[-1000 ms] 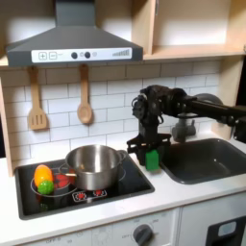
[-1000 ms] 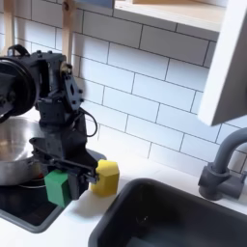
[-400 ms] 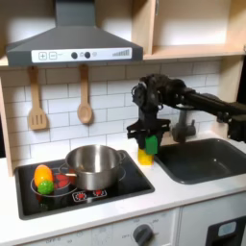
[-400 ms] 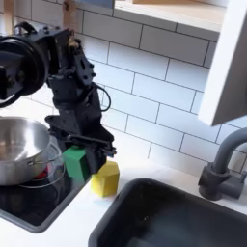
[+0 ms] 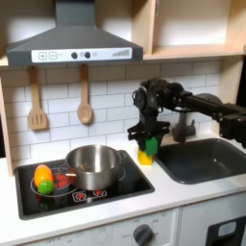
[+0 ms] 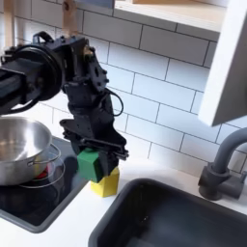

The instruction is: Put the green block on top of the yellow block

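While the green block (image 6: 88,164) hangs clamped between the closed fingers of the gripper (image 6: 92,154), it sits just above the yellow block (image 6: 106,181), overlapping its top toward the second exterior view's left; whether they touch I cannot tell. It looks light, rigid and smooth-faced, so a squeeze on two opposite flat sides, as now, should hold it squarely, though slick plastic may slip. Beside the yellow block lies the sink (image 6: 183,217); on its other side, the steel pot (image 5: 93,165) on the stovetop (image 5: 115,187).
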